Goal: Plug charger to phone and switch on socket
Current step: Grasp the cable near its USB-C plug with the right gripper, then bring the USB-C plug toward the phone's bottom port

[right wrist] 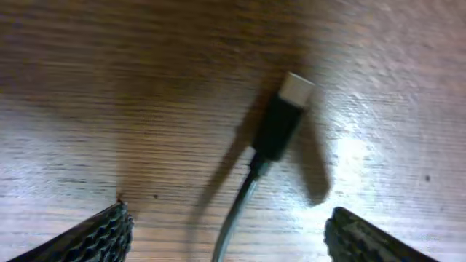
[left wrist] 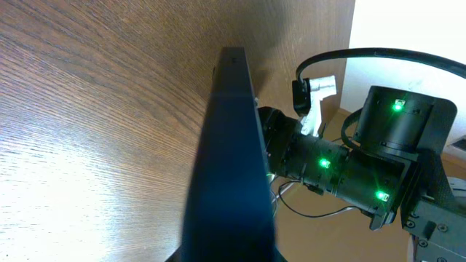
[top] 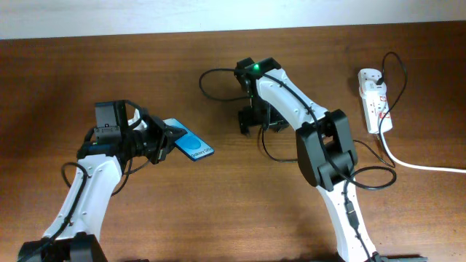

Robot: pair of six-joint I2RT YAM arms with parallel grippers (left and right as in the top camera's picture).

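The phone [top: 194, 147] is grasped at its left end by the left tool [top: 167, 135], which is clenched on it, at the left of the worktop [top: 226, 218]. The phone is held above the wood with its light-blue screen facing up and its free end pointing right and slightly near. In the left wrist view the phone is seen edge-on as a dark slab running up the middle, and the tool's own fingers cannot be made out there.

The right tool [top: 253, 124] is pointed down at the worktop near the middle, toward the far side. It is released, and its ribbed fingers [right wrist: 102, 233] are spread wide to the two lower corners of the right wrist view. The small plug tip of the charger [right wrist: 280, 127] lies flat on the wood just beyond the gap between them. Its pale metal end points away and its thin cable trails back between the fingers. Neither finger is touching plug or cable.

A loop of the right arm's own black cable is seen hanging in the air to the left of its wrist.

The socket [top: 375, 98] lies at the far right, well apart from both tools. Its thick white cord [top: 422, 166] runs off to the right edge.
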